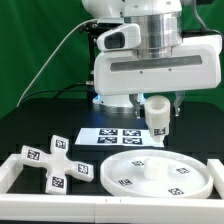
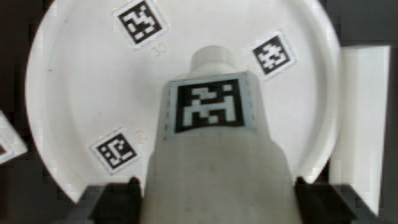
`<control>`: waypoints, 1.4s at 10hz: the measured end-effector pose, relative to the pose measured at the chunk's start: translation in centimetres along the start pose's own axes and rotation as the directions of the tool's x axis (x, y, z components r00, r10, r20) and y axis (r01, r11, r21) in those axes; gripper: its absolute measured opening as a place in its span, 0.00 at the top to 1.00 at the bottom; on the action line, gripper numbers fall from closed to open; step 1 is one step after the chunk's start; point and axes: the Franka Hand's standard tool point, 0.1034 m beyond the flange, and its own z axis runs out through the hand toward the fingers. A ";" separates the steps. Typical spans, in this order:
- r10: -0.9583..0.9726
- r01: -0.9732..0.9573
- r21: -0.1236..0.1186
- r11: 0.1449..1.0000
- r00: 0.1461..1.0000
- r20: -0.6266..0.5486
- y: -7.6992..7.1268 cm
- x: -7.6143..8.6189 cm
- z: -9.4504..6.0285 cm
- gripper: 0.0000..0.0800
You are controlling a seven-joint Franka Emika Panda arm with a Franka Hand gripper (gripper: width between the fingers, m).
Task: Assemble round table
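Observation:
The large rimmed round disc [image 1: 152, 173] lies flat on the black table at the exterior view's lower right, with tags on its face. My gripper [image 1: 156, 122] hangs above the disc and is shut on the tagged cylinder [image 1: 157, 116], which it holds upright in the air. In the wrist view the cylinder [image 2: 214, 140] with its tag fills the middle, clamped between my two black fingers [image 2: 112, 198], and the disc [image 2: 107, 80] lies below it. The cross-shaped foot [image 1: 52, 162] lies at the exterior view's lower left.
The marker board [image 1: 110, 135] lies flat behind the disc, under the arm's base. A low white border wall [image 1: 20, 172] runs along the front and left of the work area. A cable hangs at the back left.

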 end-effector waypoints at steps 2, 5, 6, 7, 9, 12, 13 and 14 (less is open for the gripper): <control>-0.046 0.039 -0.040 0.998 0.980 -0.192 0.3 0.4 0.5 0.49; -0.084 0.061 -0.072 0.996 0.922 -0.379 -0.2 -0.3 0.8 0.49; -0.084 0.061 -0.072 0.996 0.922 -0.379 -0.2 -0.3 0.8 0.49; -0.084 0.061 -0.072 0.996 0.922 -0.378 -0.2 -0.3 0.8 0.49; -0.104 0.077 -0.084 0.993 0.912 -0.396 0.0 -0.5 0.8 0.49; -0.129 0.093 -0.107 0.990 0.905 -0.405 1.1 -1.0 1.6 0.49; -0.134 0.098 -0.108 0.989 0.906 -0.401 0.8 -1.2 2.1 0.49; -0.134 0.099 -0.107 0.989 0.905 -0.403 0.6 -1.2 2.2 0.49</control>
